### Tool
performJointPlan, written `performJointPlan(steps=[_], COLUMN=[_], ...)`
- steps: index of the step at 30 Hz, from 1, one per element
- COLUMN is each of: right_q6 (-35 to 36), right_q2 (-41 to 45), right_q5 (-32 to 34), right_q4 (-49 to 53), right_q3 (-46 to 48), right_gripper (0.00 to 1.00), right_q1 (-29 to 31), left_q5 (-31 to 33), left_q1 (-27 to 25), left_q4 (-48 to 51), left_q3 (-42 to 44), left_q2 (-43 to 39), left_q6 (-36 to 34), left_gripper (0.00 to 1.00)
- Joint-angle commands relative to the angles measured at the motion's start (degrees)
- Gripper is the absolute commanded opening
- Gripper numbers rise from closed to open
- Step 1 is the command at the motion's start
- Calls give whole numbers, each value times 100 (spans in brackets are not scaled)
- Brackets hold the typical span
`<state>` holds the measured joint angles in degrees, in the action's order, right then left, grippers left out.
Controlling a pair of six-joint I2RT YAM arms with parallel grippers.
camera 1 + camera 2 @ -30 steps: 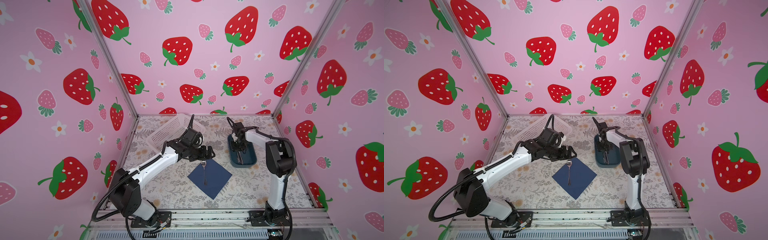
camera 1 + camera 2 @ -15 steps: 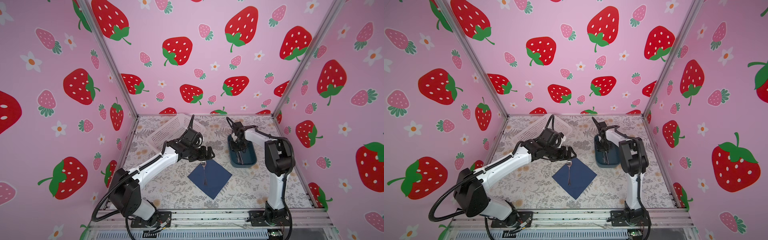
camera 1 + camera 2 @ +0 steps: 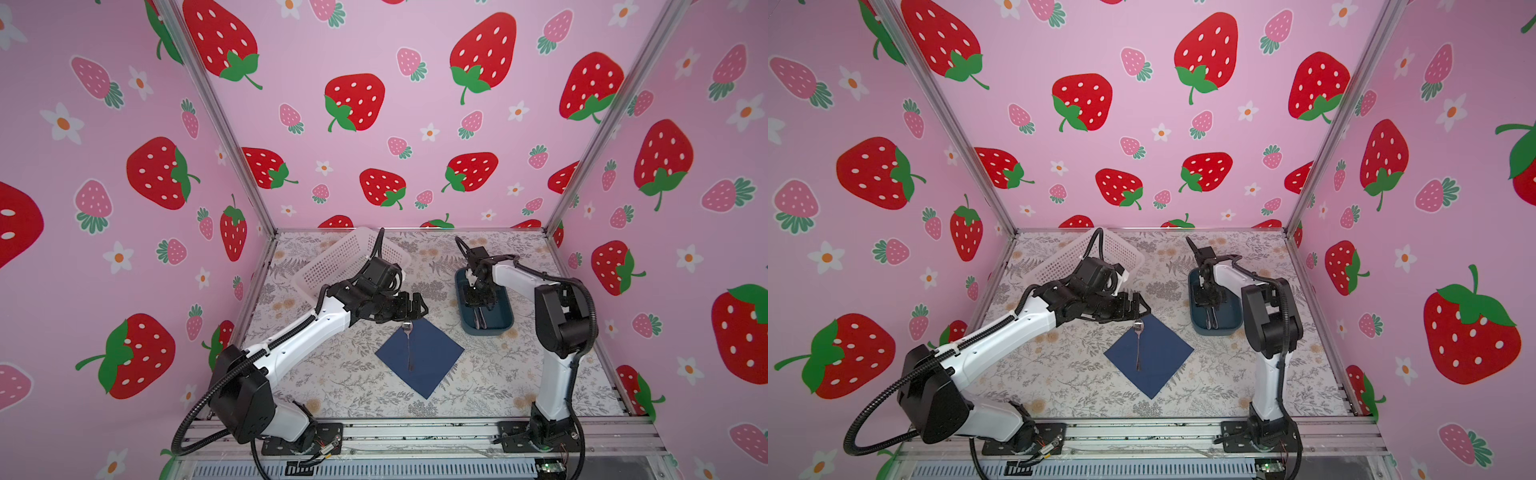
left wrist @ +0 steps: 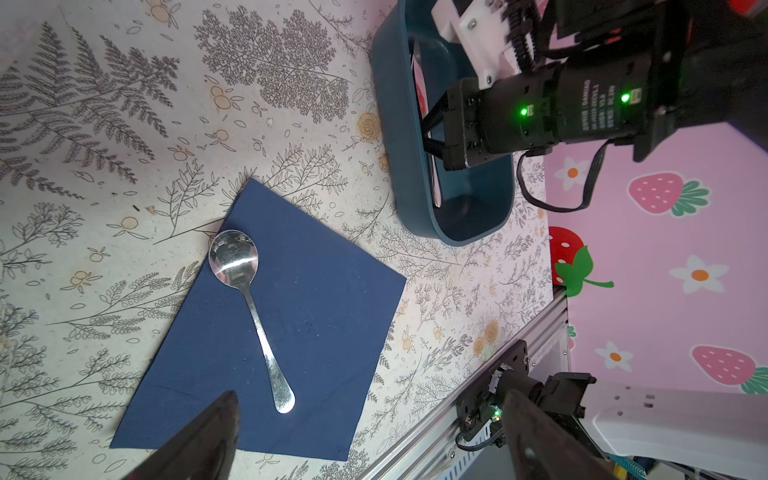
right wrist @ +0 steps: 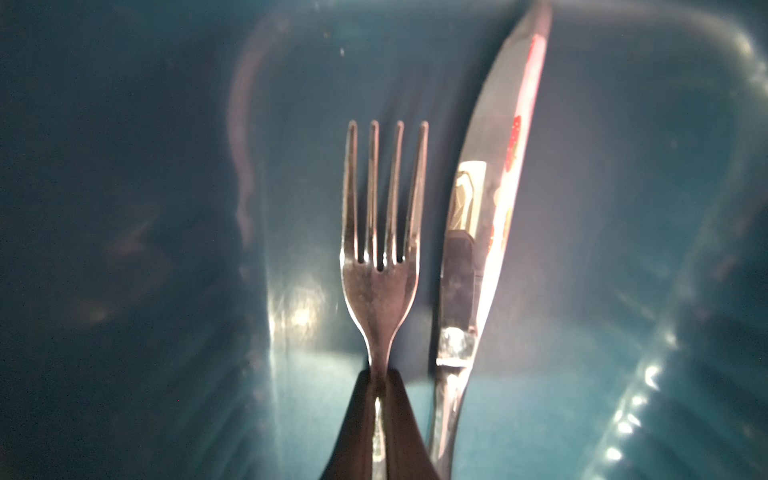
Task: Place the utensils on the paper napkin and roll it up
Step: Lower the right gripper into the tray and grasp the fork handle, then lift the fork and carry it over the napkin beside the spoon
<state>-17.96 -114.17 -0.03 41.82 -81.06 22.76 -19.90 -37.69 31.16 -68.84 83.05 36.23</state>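
Fork (image 5: pixel 379 291) now pinched, right fingers (image 5: pixel 355 428) closed

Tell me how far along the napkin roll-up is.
One of three is done: the spoon lies on the napkin. In hand: the right hand is shut on the handle of the fork inside the tray, with the knife beside it. Left: move the fork and knife over, then roll the napkin, which lies flat.

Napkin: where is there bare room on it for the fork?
Both sides of the spoon are bare napkin, widest toward the tray. Crowded: the far corner, by the left gripper. The tray itself holds the right gripper, fork and knife.
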Motion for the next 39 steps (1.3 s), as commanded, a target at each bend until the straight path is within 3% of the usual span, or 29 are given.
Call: performJointPlan(steps=[1, 25, 33, 39], right_q6=[-111, -511, -586, -731], right_q2=[425, 1736, 1986, 2294], right_q5=[-52, 4, -367, -1229], right_q4=[23, -69, -57, -337], right_q3=[76, 396, 468, 656], right_gripper=[3, 3, 3, 3], right_q1=[26, 26, 26, 76], left_q5=[107, 173, 179, 197], left_q1=[-27, -28, -27, -28], left_q4=[3, -132, -139, -132], left_q3=[123, 543, 609, 621], left_q2=[-189, -642, -702, -728], left_q6=[4, 117, 130, 131], left_gripper=[99, 99, 99, 99])
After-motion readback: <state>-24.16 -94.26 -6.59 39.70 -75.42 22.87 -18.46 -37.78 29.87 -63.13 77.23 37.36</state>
